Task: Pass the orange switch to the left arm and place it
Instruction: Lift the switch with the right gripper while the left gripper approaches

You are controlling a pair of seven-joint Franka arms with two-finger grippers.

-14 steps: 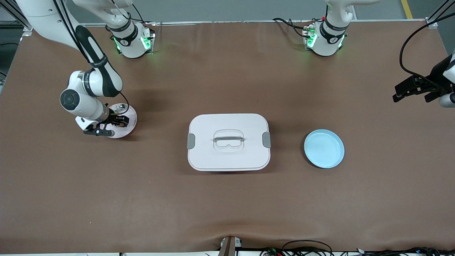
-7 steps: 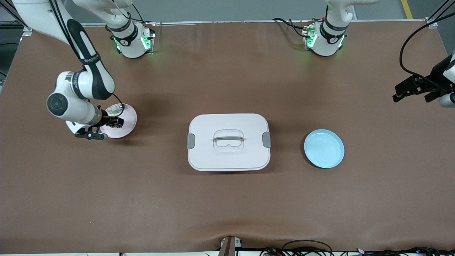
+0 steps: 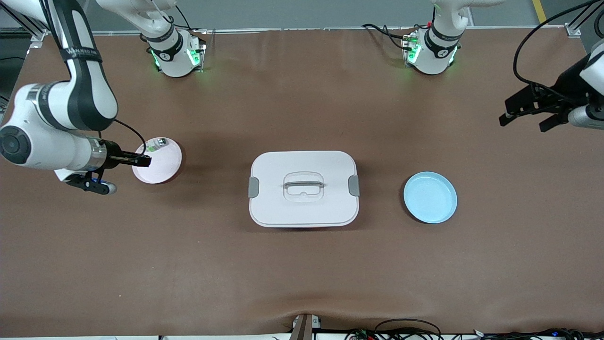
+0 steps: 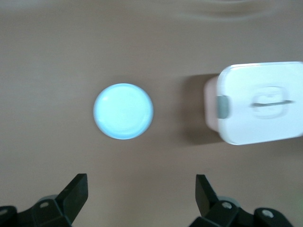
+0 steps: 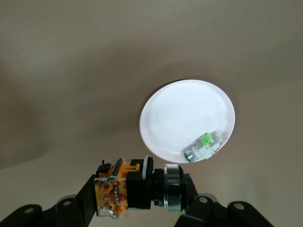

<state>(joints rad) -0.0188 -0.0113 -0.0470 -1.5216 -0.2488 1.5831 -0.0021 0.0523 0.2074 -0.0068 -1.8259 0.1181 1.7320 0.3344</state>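
The right claw (image 5: 142,201) is clamped on the orange switch (image 5: 137,188), held up in the air over the edge of the pink plate (image 3: 163,165) at the right arm's end of the tabletop (image 3: 302,264). Its wrist view shows the catch plainly: a black blocky body with an orange face and a silver ring, pinched between the two black fingers (image 5: 78,208). In the front view the same claw (image 3: 141,161) is only a dark tip over the plate's rim, and the switch cannot be made out there.

On the plate lies a whitish small part with a green mark (image 5: 204,145), close to the rim; the front view shows it as a small speck (image 3: 155,144).

The left claw (image 4: 141,194) hangs over the left arm's end of the tabletop with its fingers (image 4: 75,191) spread wide and nothing between them. Only the fingertips show in its wrist view, cut off at the picture's edge. That view looks down on the blue plate (image 4: 123,111) and part of the box (image 4: 258,111), which runs out of frame. The front view shows the whole box (image 3: 303,189) at mid-tabletop, lid on, between the two plates, with the blue plate (image 3: 430,197) just beside it.
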